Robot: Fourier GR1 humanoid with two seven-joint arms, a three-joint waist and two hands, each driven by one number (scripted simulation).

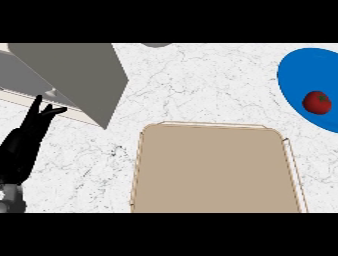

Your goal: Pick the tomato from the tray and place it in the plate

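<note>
Tomato [317, 102] sat on the blue plate [305, 65] at right of the head view, so placing looked done (tan tray [212, 170] at lower centre). Left hand [20, 145] rested at left, fingers straight; right hand unseen.

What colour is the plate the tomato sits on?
Blue. The plate, holding the red tomato, shows at the head view's right edge.

Kitchen counter, white marbled top [201, 85], tan tray [216, 170], blue plate [305, 65] holding a tomato [317, 102]
</note>
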